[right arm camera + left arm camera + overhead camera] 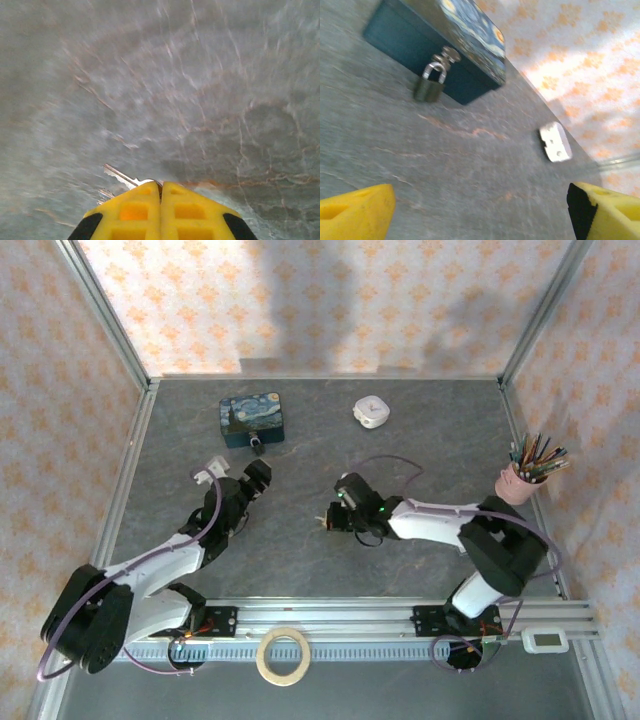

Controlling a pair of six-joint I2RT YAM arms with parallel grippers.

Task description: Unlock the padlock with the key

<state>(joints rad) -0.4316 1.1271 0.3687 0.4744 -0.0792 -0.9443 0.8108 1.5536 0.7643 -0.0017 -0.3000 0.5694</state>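
A beige ring of tape [283, 654] lay nearest, on the metal rail between the two arm bases. Beyond it, low over the grey marbled tabletop [430, 440], the right gripper [161, 189] had its two yellow fingers pressed together on the small silver key [122, 175]. The head was hidden inside the grip, and the toothed shaft stuck out to the left past the fingertips. Holding it this way probably left the blade free to enter a keyhole.

A little further in, the left gripper [481, 202] hovered with its yellow fingers spread wide and nothing between them. It faced the small dark padlock [429, 86], apparently ready to steady the lock body.

The padlock was near the left gripper and well apart from the key. Its thin metal shackle was looped through the clasp on the front wall of the blue tin painted with swirling stars [470, 30], and its body lay down against that wall. The shackle looked closed, and the keyhole could not be made out.

Further back and to the right sat a white rounded-square case [371, 411]. A pink cup of coloured pencils [520, 480] stood by the right-hand wall.
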